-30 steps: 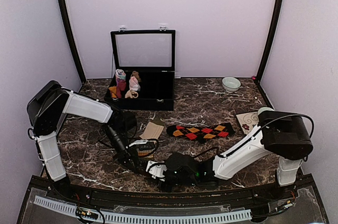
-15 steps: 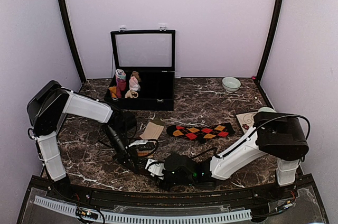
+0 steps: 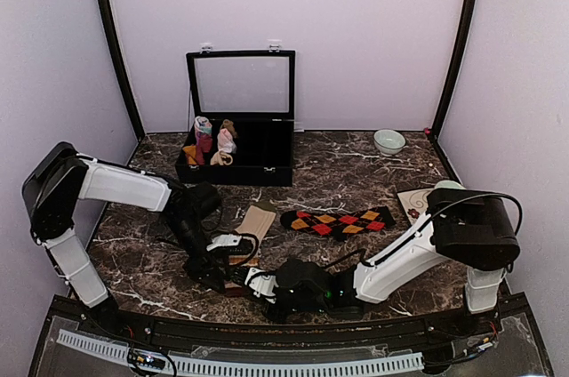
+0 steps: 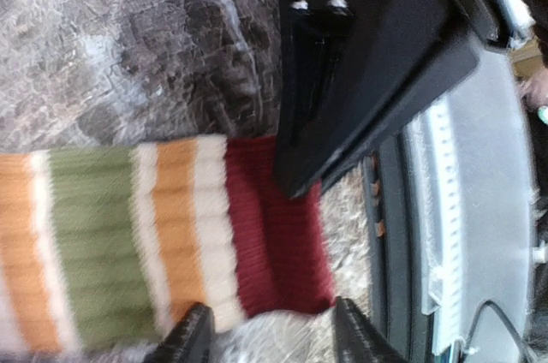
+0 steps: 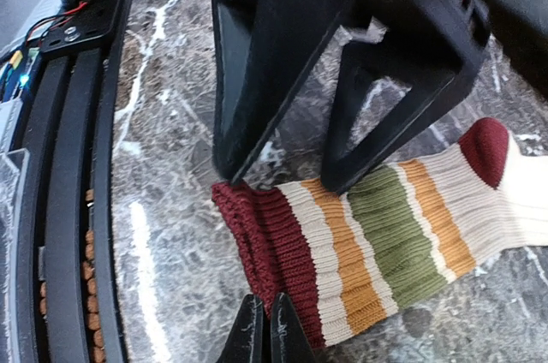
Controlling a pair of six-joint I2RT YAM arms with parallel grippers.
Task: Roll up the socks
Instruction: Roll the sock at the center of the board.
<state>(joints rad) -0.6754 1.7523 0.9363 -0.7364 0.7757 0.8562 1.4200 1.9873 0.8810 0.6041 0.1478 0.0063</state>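
On the dark marble table (image 3: 356, 164), little changed at the back, more at the near edge. Biggest shift in the left arm (image 3: 124, 186): swung outward since a second ago, black elbow housing now close to the left wall and lower, white forearm stretched flatter across the marble toward the front. Opposite, the right arm (image 3: 404, 257): reaching left along the near edge, a little farther left than a second ago, no different from half a second ago. At the back, the black box (image 3: 236, 174), lid upright, in the same place as before.

Near the front edge, between the two wrists, the striped sock (image 5: 385, 235): flat on the marble, maroon end toward the edge rail, then cream, orange and green bands, with a round maroon patch farther along. Mid-table, the argyle sock (image 3: 338, 220): lying flat, well apart from both grippers, unmoved.

Over the striped sock, the left gripper (image 4: 272, 333): released, fingers spread, one tip just past the maroon end, the other by the orange band, nothing clasped. Facing it, the right gripper (image 5: 268, 299): clenched, fingertips pressed together on the rim of the maroon end, pinching the knit, bunched into a small ridge there.

At the back right, the pale bowl (image 3: 388, 141), and in the box's left compartments the small sock rolls (image 3: 213, 141): as before.
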